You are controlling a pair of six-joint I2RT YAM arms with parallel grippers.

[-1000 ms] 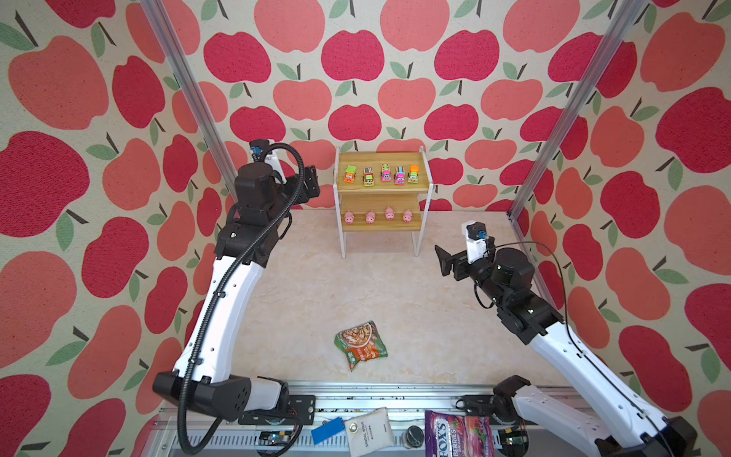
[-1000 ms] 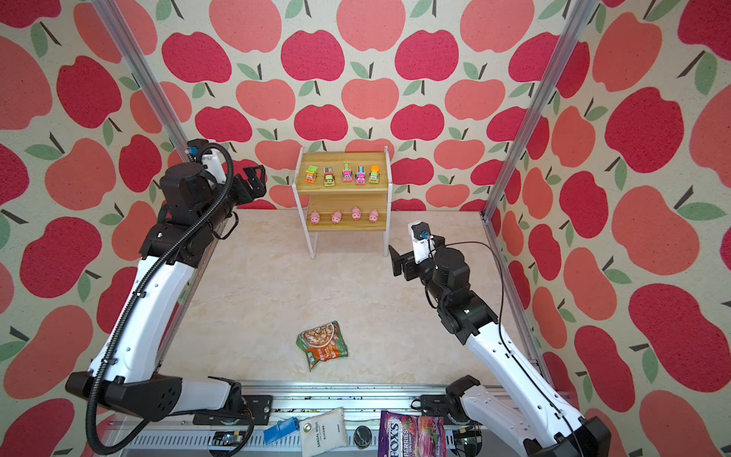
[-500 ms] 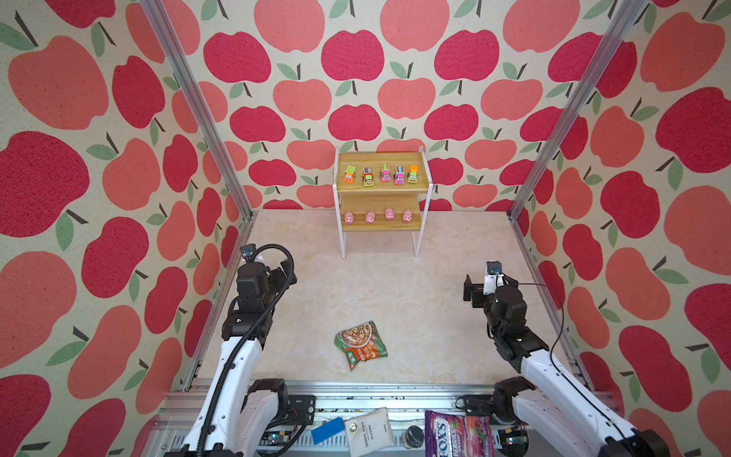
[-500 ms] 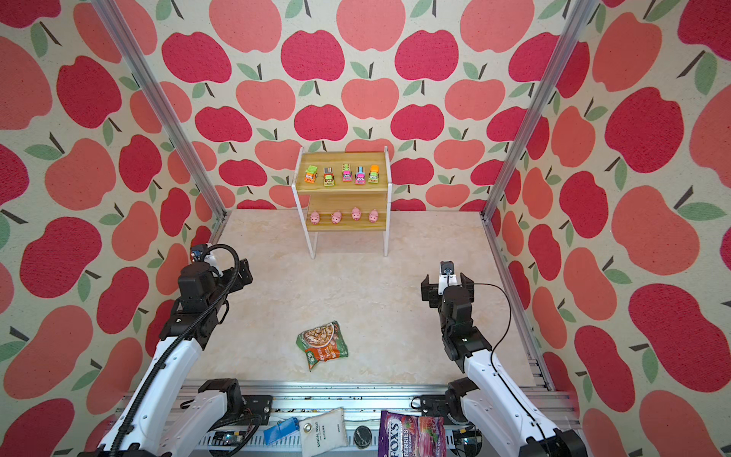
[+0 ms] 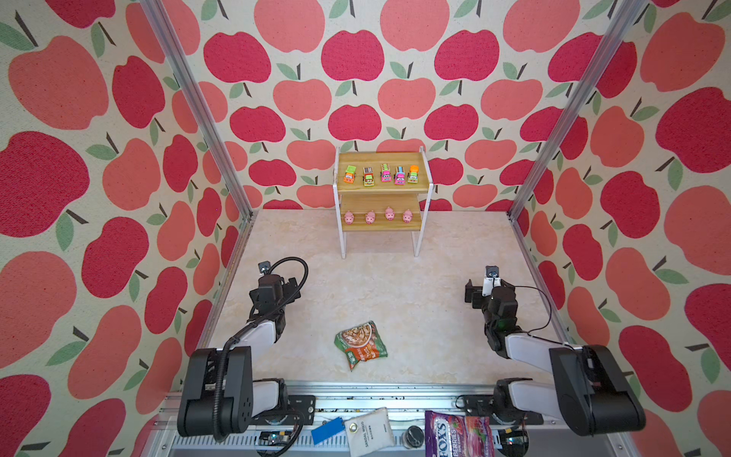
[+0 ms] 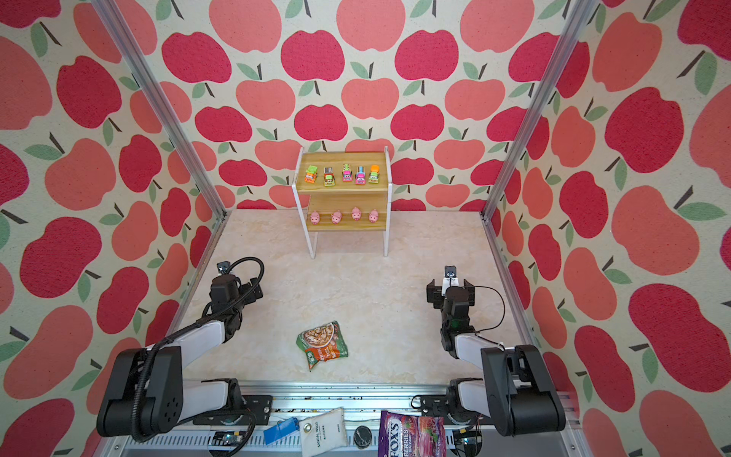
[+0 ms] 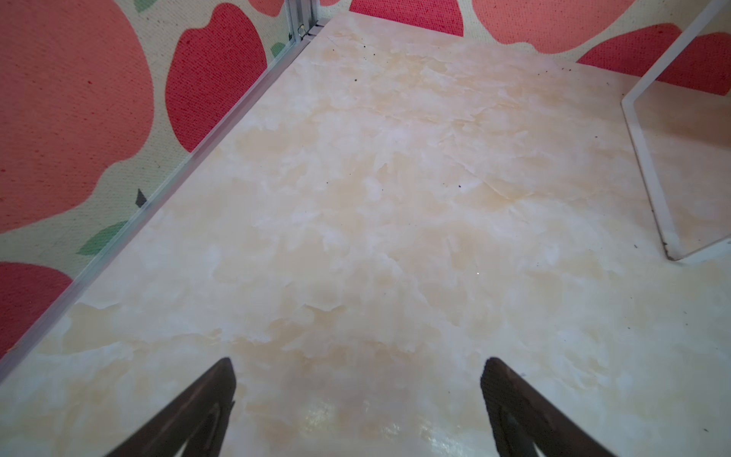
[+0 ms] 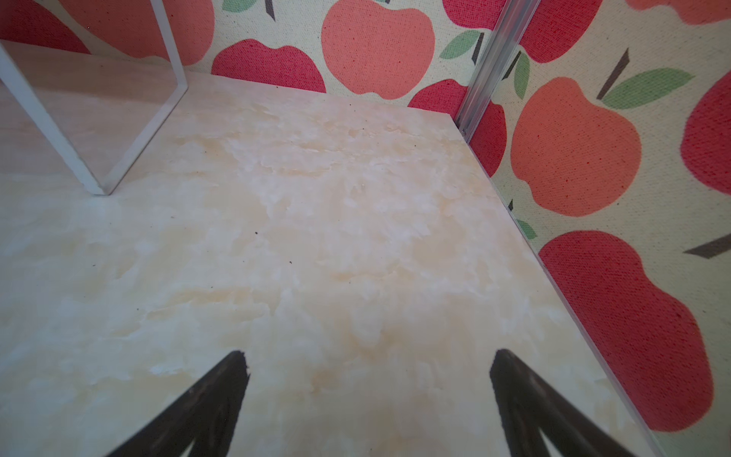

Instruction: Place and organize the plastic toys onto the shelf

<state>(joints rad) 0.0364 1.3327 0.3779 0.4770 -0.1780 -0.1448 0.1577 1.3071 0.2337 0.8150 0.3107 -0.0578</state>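
Observation:
The shelf (image 5: pixel 422 186) (image 6: pixel 380 188) stands against the back wall in both top views. Plastic toys fill it: several bright trucks (image 5: pixel 385 173) (image 6: pixel 347 173) in a row on the upper board, several pink pigs (image 5: pixel 370 217) (image 6: pixel 336 217) along the lower board. My left gripper (image 5: pixel 292 285) (image 6: pixel 253 292) sits low at the front left, open and empty. My right gripper (image 5: pixel 488 292) (image 6: pixel 450 288) sits low at the front right, also open and empty. In the left wrist view my left gripper (image 7: pixel 358 368) frames bare marble floor; my right gripper (image 8: pixel 368 360) does the same in the right wrist view.
A green-and-orange snack packet (image 5: pixel 360 345) (image 6: pixel 322 345) lies on the floor between the arms, near the front. White shelf legs (image 7: pixel 648 178) (image 8: pixel 39 114) show in both wrist views. Apple-print walls and aluminium posts (image 5: pixel 197 103) enclose the floor. Packets (image 5: pixel 455 435) lie on the front rail.
Both arms have pulled back from high up near the shelf and folded down to the front of the floor. Both grippers stayed open. The toys and packet have not moved.

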